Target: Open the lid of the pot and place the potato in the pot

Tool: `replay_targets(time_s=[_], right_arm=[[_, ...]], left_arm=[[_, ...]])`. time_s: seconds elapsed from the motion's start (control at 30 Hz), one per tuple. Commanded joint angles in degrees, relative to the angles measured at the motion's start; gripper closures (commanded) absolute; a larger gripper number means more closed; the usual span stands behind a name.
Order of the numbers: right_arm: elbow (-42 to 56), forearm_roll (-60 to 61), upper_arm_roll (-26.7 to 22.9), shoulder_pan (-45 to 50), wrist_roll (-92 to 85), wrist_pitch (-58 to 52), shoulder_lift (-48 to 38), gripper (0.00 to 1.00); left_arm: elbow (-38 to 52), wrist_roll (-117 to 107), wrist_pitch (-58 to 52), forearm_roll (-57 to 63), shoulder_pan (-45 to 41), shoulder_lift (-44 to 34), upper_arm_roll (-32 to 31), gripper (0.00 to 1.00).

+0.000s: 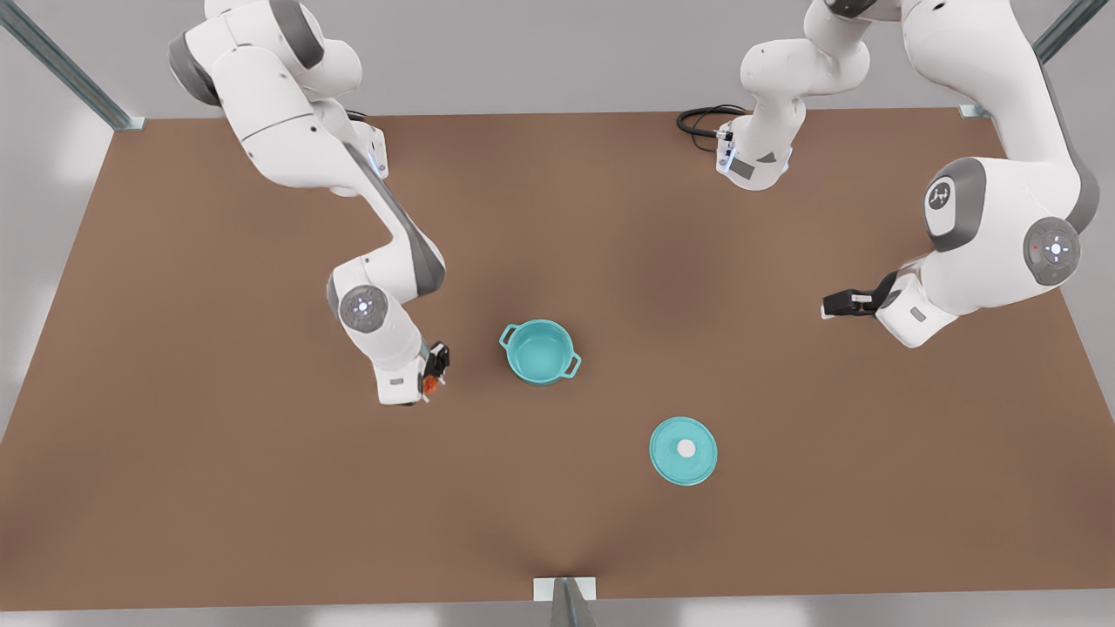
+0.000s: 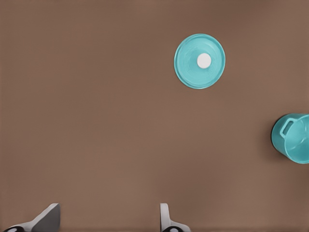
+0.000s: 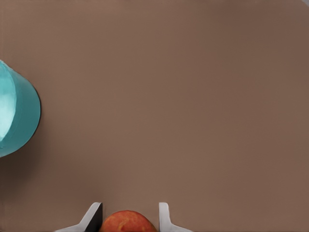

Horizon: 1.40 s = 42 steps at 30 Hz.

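Note:
The teal pot point(image 1: 540, 351) point(image 2: 294, 140) point(image 3: 17, 116) stands uncovered at the table's middle, its inside bare. The pot lid point(image 1: 683, 450) point(image 2: 199, 61), a flat teal disc with a white knob, lies on the table nearer the front edge, towards the front view's right of the pot. My right gripper point(image 1: 433, 370) point(image 3: 127, 217) hangs just to the front view's left of the pot, shut on the orange-red potato point(image 1: 429, 384) point(image 3: 126, 223). My left gripper point(image 1: 834, 306) point(image 2: 107, 223) waits open and empty at the front view's right, well away from pot and lid.
The brown table point(image 1: 261, 488) has wide bare stretches around pot and lid. A black cable point(image 1: 701, 122) loops at the far edge by an arm's base. A metal post point(image 1: 564, 601) stands at the near edge's middle.

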Motion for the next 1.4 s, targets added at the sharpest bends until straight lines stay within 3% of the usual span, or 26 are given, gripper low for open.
replay_targets(time_s=[0.0, 0.33, 0.83, 0.87, 0.9, 1.07, 1.1, 1.13, 1.17, 1.3, 1.37], right_arm=[[0.92, -0.67, 0.47, 0.95, 2.55, -0.52, 0.04, 0.58], [7.33, 3.02, 0.56, 10.8, 3.6, 0.28, 3.55, 0.59], [12.87, 2.75, 0.21, 15.46, 3.51, 3.96, 11.9, 0.58], [12.96, 2.76, 0.21, 15.72, 3.6, 4.14, 12.17, 0.43], [12.96, 2.76, 0.21, 15.72, 4.65, 4.49, 12.17, 0.0], [12.96, 2.93, -0.31, 15.19, 5.18, 4.41, 11.2, 0.0], [12.87, 2.93, -4.69, 15.19, 5.09, 3.36, 8.84, 0.0], [12.96, 3.02, -10.76, 15.19, 4.92, -2.35, 5.93, 0.0], [12.96, 2.93, -13.85, 11.51, 4.92, -8.5, 1.98, 0.0], [16.91, 4.25, -14.29, -5.98, 4.39, -30.83, -1.45, 0.0], [17.44, 4.25, -14.29, -8.01, 4.3, -33.38, -1.45, 0.0]], left_arm=[[0.05, 0.81, -0.02, -0.01, 0.11, -0.05, 0.06, 0.0], [-0.3, 0.02, -0.02, -0.01, 0.11, -0.14, -0.03, 0.0], [-0.48, -0.07, -0.11, 0.07, 0.02, -0.14, -0.03, 0.0], [-0.48, -0.07, -0.11, 0.07, 0.02, -0.14, -0.03, 0.0], [-0.48, -0.07, -0.11, 0.07, 0.02, -0.14, -0.03, 0.0], [-0.48, -0.07, -0.11, 0.07, 0.02, -0.14, -0.03, 0.0], [-0.48, -0.07, -0.11, 0.07, 0.02, -0.14, -0.03, 0.0], [-0.39, -0.07, -0.11, 0.69, 0.02, -0.05, -0.03, 0.0], [0.05, -0.07, -0.11, 0.6, -0.07, -0.05, -0.03, 0.0], [4.18, -1.13, 0.06, 0.87, -0.77, 1.7, -0.3, 0.0], [4.26, -1.13, 0.06, 0.78, -0.77, 2.06, -0.3, 0.0]])
